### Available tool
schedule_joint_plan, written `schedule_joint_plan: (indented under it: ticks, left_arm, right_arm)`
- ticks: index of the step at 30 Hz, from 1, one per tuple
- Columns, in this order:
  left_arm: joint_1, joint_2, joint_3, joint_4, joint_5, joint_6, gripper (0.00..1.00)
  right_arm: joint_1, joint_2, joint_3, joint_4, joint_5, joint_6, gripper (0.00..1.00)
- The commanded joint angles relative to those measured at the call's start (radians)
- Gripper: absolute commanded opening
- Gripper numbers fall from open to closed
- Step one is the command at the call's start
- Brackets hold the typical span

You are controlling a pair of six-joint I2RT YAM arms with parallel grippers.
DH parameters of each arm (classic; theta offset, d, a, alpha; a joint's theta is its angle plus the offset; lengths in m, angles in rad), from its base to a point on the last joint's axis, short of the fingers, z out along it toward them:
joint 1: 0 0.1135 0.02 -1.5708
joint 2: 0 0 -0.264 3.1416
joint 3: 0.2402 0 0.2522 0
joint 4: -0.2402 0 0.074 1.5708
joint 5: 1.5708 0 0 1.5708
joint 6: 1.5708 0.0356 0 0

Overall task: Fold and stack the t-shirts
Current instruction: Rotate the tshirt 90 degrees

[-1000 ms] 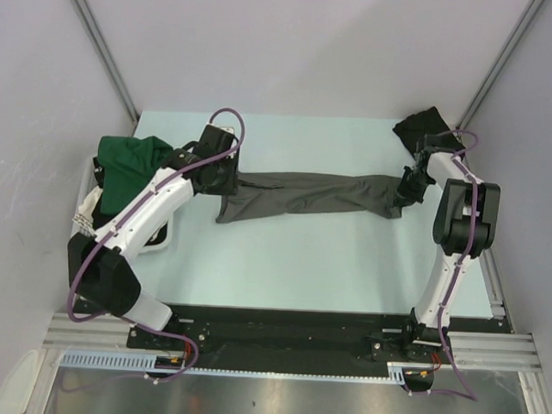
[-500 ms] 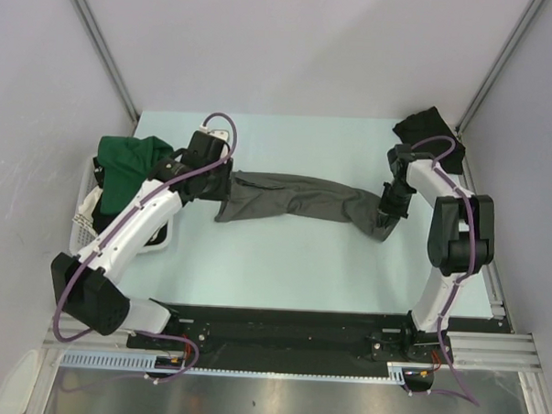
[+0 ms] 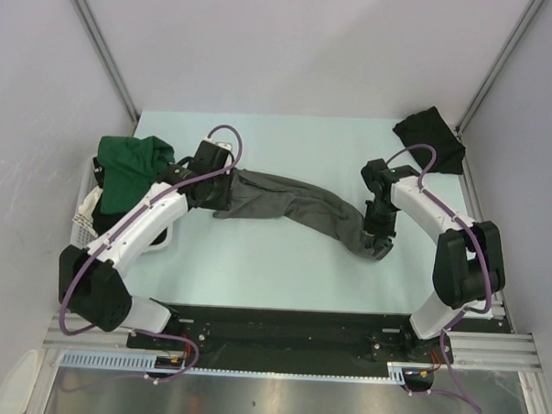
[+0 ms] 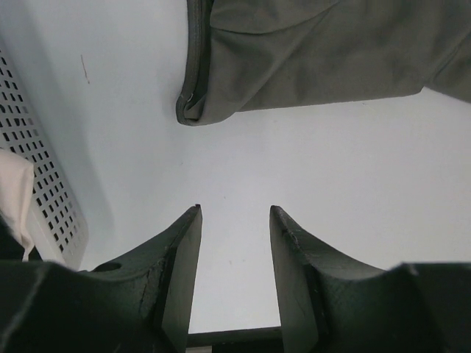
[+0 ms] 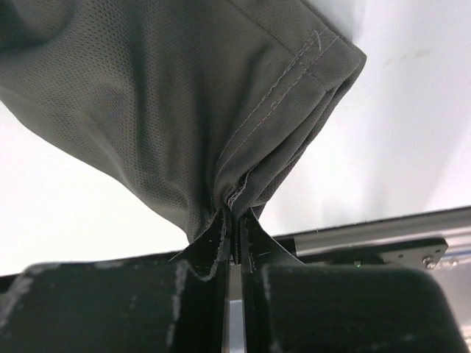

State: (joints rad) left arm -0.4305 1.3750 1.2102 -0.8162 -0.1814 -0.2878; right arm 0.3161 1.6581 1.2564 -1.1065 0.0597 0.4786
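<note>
1. The grey t-shirt (image 3: 290, 200), a fine mesh knit with a double-stitched hem, lies rumpled in a long band across the table (image 3: 274, 262).
2. There are three shirts: the grey one, the green t-shirt (image 3: 127, 164) heaped on the perforated white basket (image 4: 33, 176) at left, and the black t-shirt (image 3: 430, 140) folded at far right.
3. The right gripper (image 5: 234, 217) is pinched on the grey hem. The left gripper (image 4: 234, 213) has its jaws apart, holding nothing.

Overhead wide; wrist views close, sharing grey t-shirt (image 3: 294, 204).

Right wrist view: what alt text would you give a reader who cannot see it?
The right gripper is shut on a bunched fold of the grey t-shirt, near its stitched hem, seen close up. Pale table shows behind the cloth.
</note>
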Motion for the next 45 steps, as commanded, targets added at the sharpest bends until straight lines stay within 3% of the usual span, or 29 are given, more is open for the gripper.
schedule_joint_plan:
  ticks: [1, 14, 33, 38, 39, 42, 43, 45]
  left_arm:
    - [0.007, 0.056, 0.072, 0.051, -0.007, -0.004, 0.47]
    - [0.025, 0.130, 0.100, 0.092, -0.027, 0.059, 0.47]
    - [0.047, 0.364, 0.095, 0.256, 0.068, 0.003, 0.47]
    - [0.049, 0.418, 0.092, 0.301, 0.080, 0.004, 0.43]
    - [0.047, 0.446, 0.106, 0.301, 0.086, 0.004, 0.42]
    - [0.049, 0.504, 0.138, 0.299, 0.105, -0.007, 0.23]
    - [0.049, 0.518, 0.146, 0.301, 0.114, -0.011, 0.11]
    - [0.049, 0.545, 0.166, 0.299, 0.123, -0.027, 0.00]
  right_arm:
    - [0.058, -0.063, -0.035, -0.058, 0.017, 0.064, 0.05]
    - [0.193, -0.124, -0.132, -0.147, 0.101, 0.100, 0.06]
    - [0.241, -0.238, -0.216, -0.191, 0.077, 0.157, 0.11]
    - [0.239, -0.235, -0.216, -0.185, 0.072, 0.147, 0.11]
    - [0.242, -0.230, -0.216, -0.184, 0.074, 0.144, 0.12]
    - [0.239, -0.228, -0.216, -0.181, 0.075, 0.138, 0.12]
    - [0.241, -0.227, -0.216, -0.182, 0.074, 0.134, 0.12]
    - [0.241, -0.224, -0.216, -0.181, 0.078, 0.130, 0.12]
